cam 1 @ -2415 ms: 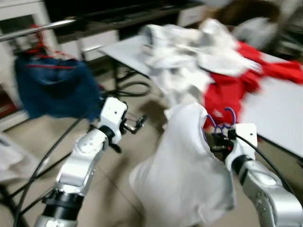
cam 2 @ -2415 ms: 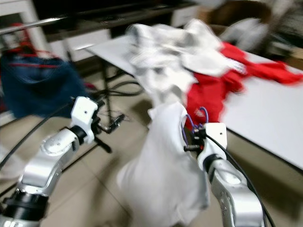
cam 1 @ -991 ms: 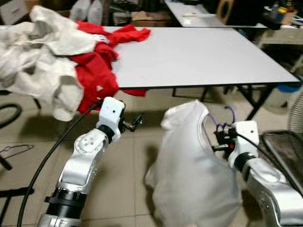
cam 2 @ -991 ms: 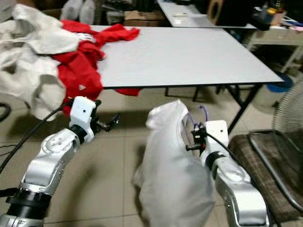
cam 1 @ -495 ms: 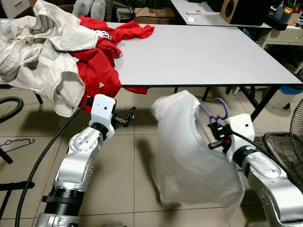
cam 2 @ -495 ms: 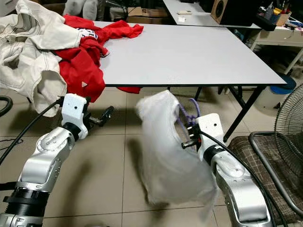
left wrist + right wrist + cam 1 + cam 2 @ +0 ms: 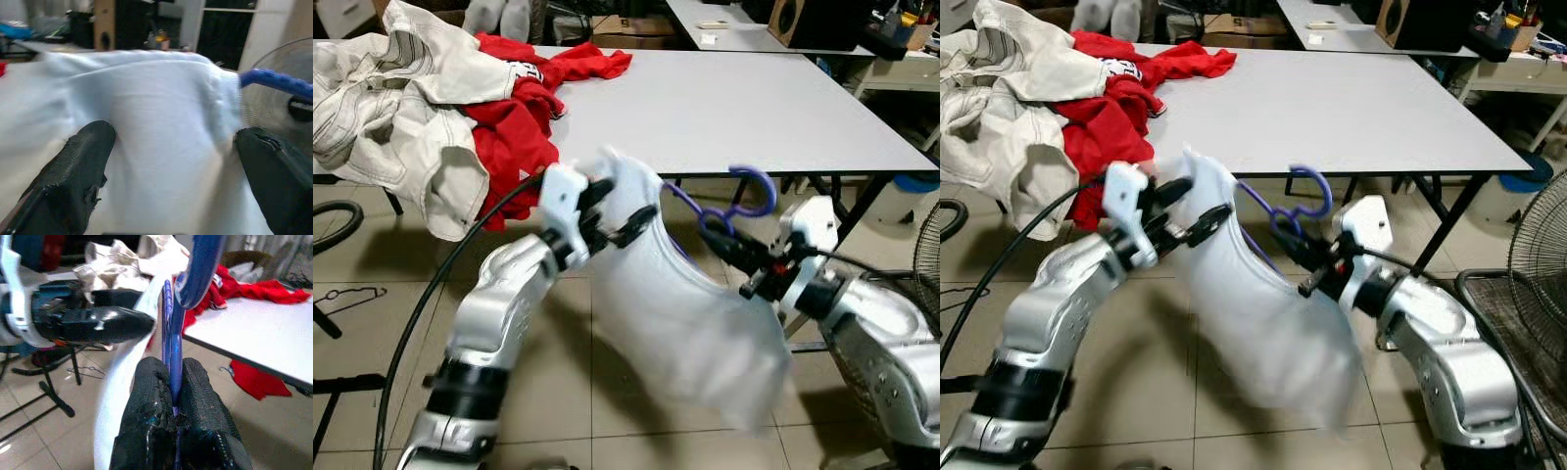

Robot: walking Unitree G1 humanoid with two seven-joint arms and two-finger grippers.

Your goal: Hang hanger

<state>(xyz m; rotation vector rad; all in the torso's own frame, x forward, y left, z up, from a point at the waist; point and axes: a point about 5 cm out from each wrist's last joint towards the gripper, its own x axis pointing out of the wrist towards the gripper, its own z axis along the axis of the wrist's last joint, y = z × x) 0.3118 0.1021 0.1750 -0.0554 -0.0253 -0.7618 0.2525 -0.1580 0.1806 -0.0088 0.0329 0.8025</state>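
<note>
Tiled floor (image 7: 372, 323) fills the near ground, a thin wire hanger (image 7: 347, 294) lying on it off to the robot's left. Nearest to the camera, both arms are raised over the floor, short of the tabletop's near edge. Right end effector (image 7: 175, 407) is clamped shut on the neck of the purple hanger (image 7: 736, 204), hook up and tilted toward the tabletop. White shirt (image 7: 675, 304) hangs on that hanger, drooping between the two arms, blurred with motion. Left end effector (image 7: 171, 161) has fingers spread, one finger (image 7: 80, 166) either side of the shirt's shoulder fabric at its top left corner; cloth sits between them but is not pinched. Beyond, the white tabletop (image 7: 744, 108) is mostly bare at its right side; red garment (image 7: 524, 117) and cream garment (image 7: 396, 108) are heaped at its left end, spilling over the near left edge. Farther back clutter and a second table, too small to read. A fan (image 7: 1538, 245) stands at the far right.

Judgement: step in hand is steadying and straightening the shirt on the hanger before carrying it to a rail. To do it well, keep the right grip firm on the neck so the hook stays free, close the left fingers only on the shoulder seam, pull gently outward so the cloth seats on the hanger arm, and avoid tugging it off.
</note>
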